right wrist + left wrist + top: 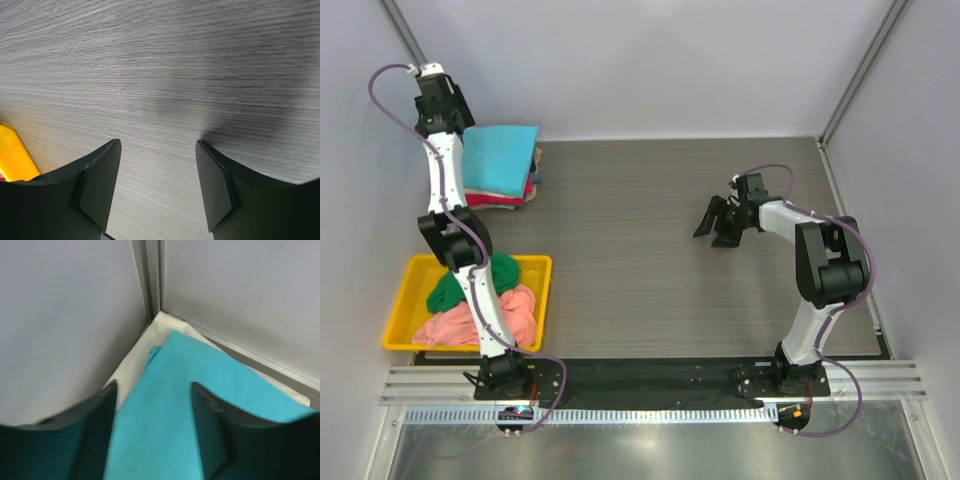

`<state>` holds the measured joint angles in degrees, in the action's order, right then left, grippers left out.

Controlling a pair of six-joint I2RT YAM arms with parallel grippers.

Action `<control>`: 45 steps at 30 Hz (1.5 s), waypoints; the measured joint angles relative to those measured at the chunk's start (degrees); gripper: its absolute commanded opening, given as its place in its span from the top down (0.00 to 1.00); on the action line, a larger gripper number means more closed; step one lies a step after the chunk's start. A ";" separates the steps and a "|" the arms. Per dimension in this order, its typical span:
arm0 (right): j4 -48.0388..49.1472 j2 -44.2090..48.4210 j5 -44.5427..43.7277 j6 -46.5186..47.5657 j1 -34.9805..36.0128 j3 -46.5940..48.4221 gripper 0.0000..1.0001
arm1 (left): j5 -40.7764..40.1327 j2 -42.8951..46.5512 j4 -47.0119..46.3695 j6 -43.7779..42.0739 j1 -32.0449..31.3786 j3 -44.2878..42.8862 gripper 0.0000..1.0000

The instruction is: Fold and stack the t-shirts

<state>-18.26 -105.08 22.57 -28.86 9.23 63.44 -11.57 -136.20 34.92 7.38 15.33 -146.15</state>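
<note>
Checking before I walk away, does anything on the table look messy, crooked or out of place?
Nothing spilled or damaged. Edges of the red shirt and cream-white shirt peek out raggedly under the folded turquoise shirt. The green shirt and pink shirt lie crumpled in the yellow tray, unfolded.

1. This is a robot lab.
2. A left arm (pixel 480 290) and a right arm (pixel 820 270) are bolted to a metal rail (pixel 650 398) by the bench (pixel 620 230).
3. Plain white walls (pixel 640 60) and metal posts (pixel 863 65) box it in.
</note>
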 measured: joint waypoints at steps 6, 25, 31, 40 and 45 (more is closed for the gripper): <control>0.07 -0.39 0.39 0.00 0.04 0.42 0.33 | -0.52 -1.42 -0.13 1.20 0.17 0.17 0.24; 0.20 -0.83 0.48 0.37 2.03 1.51 0.31 | -19.08 27.91 1.49 4.70 -10.05 28.81 0.19; 0.68 0.55 0.33 1.57 4.66 1.49 0.29 | -17.64 50.58 -0.13 7.67 -13.42 45.79 0.19; 2.27 13.27 -2.75 1.99 10.67 -1.05 0.27 | -5.18 71.76 0.28 10.49 -19.06 82.42 0.13; 4.00 22.03 -7.82 1.11 15.52 -6.14 0.27 | 1.55 80.52 4.70 12.96 -21.03 92.94 0.08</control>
<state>-14.26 -83.05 14.74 -27.75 24.75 57.30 -10.02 -55.68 39.62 20.34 -5.69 -53.21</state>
